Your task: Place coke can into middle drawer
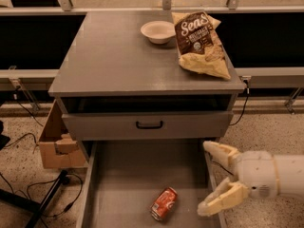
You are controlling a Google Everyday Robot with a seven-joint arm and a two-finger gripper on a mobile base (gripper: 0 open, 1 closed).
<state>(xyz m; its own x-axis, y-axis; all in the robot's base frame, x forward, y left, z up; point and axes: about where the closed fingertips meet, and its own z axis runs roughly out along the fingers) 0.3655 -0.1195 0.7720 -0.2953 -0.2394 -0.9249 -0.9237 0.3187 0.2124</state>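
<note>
Since the coke can point(164, 204) lies on its side on the bare floor of the middle drawer point(133, 175), well forward of the counter's point(114, 56) front edge and slightly right of its centre, the placement reads as done. The can looks light and thin-walled. It should be stiff enough for a moderate pinch but easy to dent, and being smooth and round it will likely roll on the flat floor if nudged. If a regrasp is needed, the best hold is judged to be across the mid-body, jaws square to the long axis, clear of the ends. The gripper point(219, 177) hangs just right of the can, over the drawer's right wall, with its fingers spread wide, empty and apart from the can. A closed drawer front point(149, 125) sits under the front edge. On the counter, a bowl point(158, 31) stands near the back edge, with a chip bag point(202, 44) beside it toward the back-right corner. A cardboard box point(57, 144) sits on the ground below the left edge.
</note>
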